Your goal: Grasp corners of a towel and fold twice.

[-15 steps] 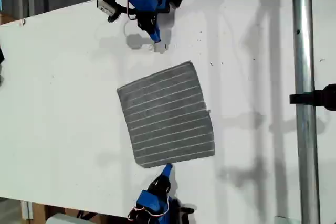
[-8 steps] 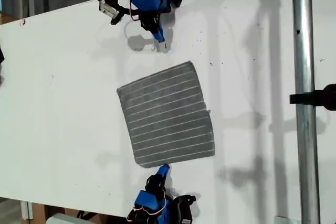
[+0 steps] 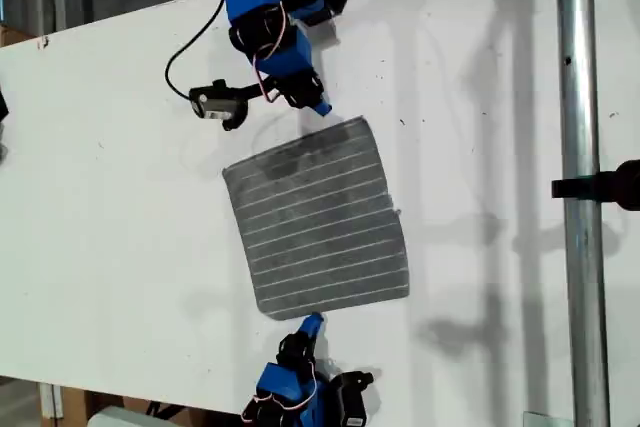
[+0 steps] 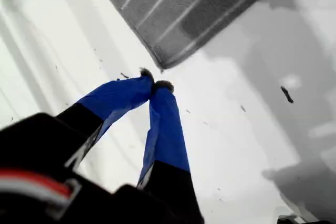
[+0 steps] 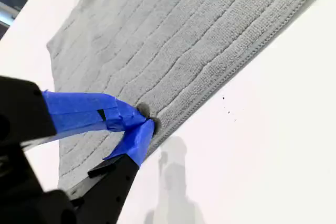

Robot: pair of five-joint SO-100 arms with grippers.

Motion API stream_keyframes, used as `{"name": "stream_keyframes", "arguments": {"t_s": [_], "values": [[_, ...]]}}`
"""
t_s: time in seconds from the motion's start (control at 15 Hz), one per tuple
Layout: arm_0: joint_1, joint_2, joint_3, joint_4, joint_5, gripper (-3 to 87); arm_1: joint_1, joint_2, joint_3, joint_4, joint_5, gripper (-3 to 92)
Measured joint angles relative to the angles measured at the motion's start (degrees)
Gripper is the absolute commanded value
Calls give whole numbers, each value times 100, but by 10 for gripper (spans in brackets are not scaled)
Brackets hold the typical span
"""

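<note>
In the exterior view, the towel (image 3: 320, 217) lies flat and open in the middle of the white desk (image 3: 120, 197). No fold is made yet, so both folds are left to do. My second claw (image 3: 320, 107) is at the towel's top edge. My first claw (image 3: 313, 322) is just below its bottom edge.

In the first wrist view, my first claw (image 4: 155, 83) is pinched closed on nothing, just beside a corner (image 4: 160, 65).

In the second wrist view, my second claw (image 5: 147, 119) is closed at the towel's (image 5: 184, 35) edge. It pinches no cloth.
</note>
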Motion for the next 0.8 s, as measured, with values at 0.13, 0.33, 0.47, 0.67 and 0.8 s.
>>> {"name": "stream_keyframes", "arguments": {"t_s": [0.13,0.33,0.47,0.67,0.8], "values": [[0,0,0,0,-9,-26,-325,-1415,-879,220,-352,4],[0,0,0,0,-9,-22,-554,-3164,-2250,1011,-624,270],[0,0,0,0,44,-20,-571,-3718,-2795,1081,-817,346],[0,0,0,0,62,-18,-527,-3762,-2962,1081,-1020,367],[0,0,0,0,62,-18,-448,-3762,-2962,1151,-1020,367]]}}
